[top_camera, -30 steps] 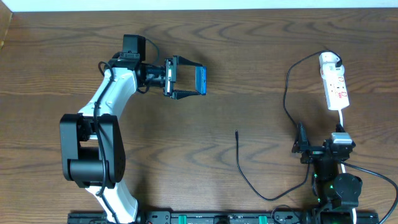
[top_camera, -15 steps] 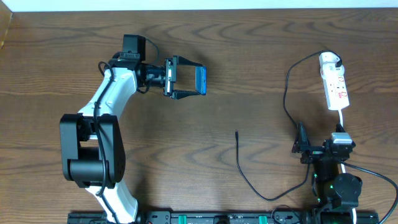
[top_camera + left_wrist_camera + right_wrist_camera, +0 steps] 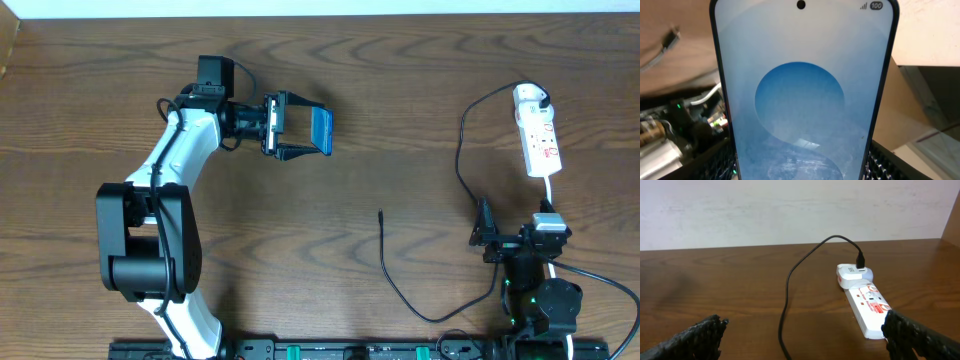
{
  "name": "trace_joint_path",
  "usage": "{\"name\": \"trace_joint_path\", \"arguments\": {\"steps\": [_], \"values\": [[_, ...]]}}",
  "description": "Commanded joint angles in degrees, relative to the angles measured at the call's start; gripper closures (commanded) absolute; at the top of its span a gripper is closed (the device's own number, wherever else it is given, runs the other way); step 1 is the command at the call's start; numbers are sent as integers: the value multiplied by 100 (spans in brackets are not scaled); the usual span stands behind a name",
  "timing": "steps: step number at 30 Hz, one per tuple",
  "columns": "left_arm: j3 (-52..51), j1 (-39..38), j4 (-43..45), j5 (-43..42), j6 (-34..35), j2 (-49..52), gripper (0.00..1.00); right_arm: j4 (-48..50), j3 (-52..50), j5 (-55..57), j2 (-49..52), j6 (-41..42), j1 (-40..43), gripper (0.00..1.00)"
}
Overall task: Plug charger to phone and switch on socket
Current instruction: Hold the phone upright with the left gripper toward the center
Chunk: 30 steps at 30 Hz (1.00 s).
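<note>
My left gripper (image 3: 300, 130) is shut on the phone (image 3: 321, 129), holding it by its long edges above the table at the upper middle. The blue screen fills the left wrist view (image 3: 802, 95). The black charger cable (image 3: 400, 290) runs from its plug tip (image 3: 381, 213) at mid-table, down and round, then up to the white adapter on the socket (image 3: 537, 130) at the far right. My right gripper (image 3: 484, 232) is open and empty, low at the right. In the right wrist view the socket (image 3: 867, 305) and the cable (image 3: 787, 290) lie ahead of the open fingers (image 3: 805, 340).
The socket's white cord (image 3: 551, 190) runs down towards the right arm's base (image 3: 540, 300). The left arm (image 3: 165, 180) stretches across the table's left part. A pale wall stands beyond the table's far edge (image 3: 790, 247).
The left gripper has turned the phone very slightly at its wrist. The right arm, cable and socket have not moved.
</note>
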State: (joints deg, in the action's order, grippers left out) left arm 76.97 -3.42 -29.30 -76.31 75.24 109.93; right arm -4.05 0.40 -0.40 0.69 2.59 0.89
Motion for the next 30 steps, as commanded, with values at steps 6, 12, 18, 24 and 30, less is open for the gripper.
{"name": "trace_joint_path", "arguments": {"steps": [6,12,18,24,30], "values": [[138,24,262,245,-1333,-203,93,-28,-9,28,-31,55,-61,1],[138,26,629,245,-1744,-203,93,-28,-9,28,-31,55,-61,1],[138,26,820,247,-2048,-203,93,-26,-11,28,-31,55,-61,1],[138,26,909,240,-2164,-203,93,-28,-9,28,-31,55,-61,1],[138,24,907,243,-2166,-203,93,-26,-9,28,-31,55,-61,1]]}}
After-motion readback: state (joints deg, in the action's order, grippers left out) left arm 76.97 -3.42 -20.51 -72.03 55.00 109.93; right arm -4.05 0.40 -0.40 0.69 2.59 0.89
